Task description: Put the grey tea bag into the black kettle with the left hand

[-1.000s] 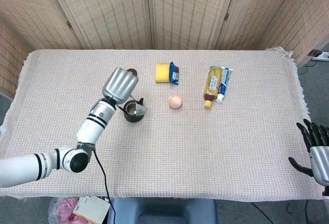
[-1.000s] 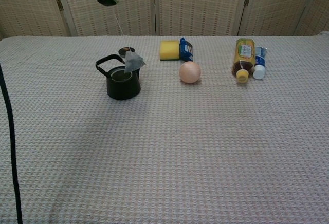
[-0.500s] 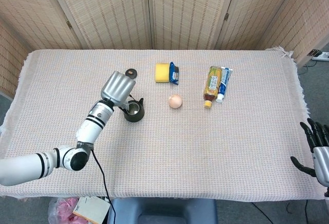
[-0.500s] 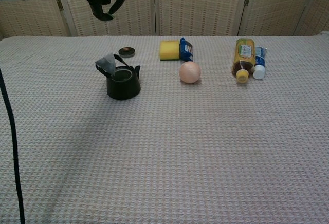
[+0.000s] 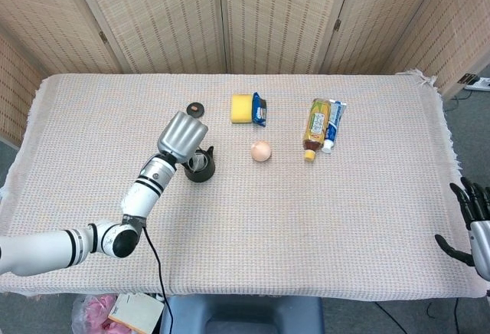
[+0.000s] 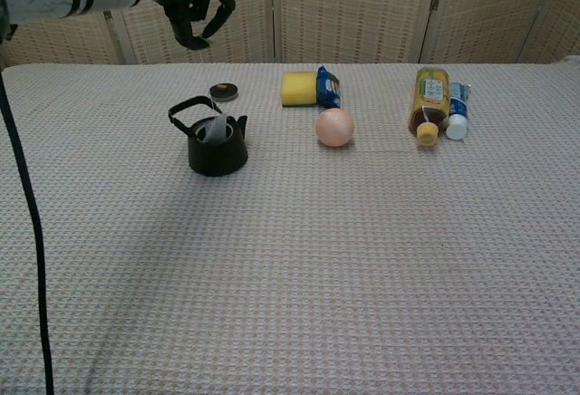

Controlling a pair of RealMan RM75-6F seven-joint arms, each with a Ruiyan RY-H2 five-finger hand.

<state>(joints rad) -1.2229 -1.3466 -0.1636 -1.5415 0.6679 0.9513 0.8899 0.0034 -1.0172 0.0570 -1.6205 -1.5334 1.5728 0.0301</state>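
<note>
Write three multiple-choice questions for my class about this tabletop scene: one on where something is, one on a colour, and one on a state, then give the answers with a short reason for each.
1. Where is the grey tea bag?
A. In the mouth of the black kettle
B. Beside the egg
C. On the sponge

2. What colour is the sponge behind the egg?
A. Green
B. Yellow
C. Red

3. How is the left robot hand placed?
A. Gripping the kettle handle
B. Flat on the tablecloth
C. Raised above the kettle with curled fingers, touching nothing on the table

Answers:
1. A, since the chest view shows the grey bag sitting inside the kettle's opening.
2. B, since the block next to the blue packet is plainly yellow.
3. C, since the chest view shows the hand high over the table, clear of the kettle.
</note>
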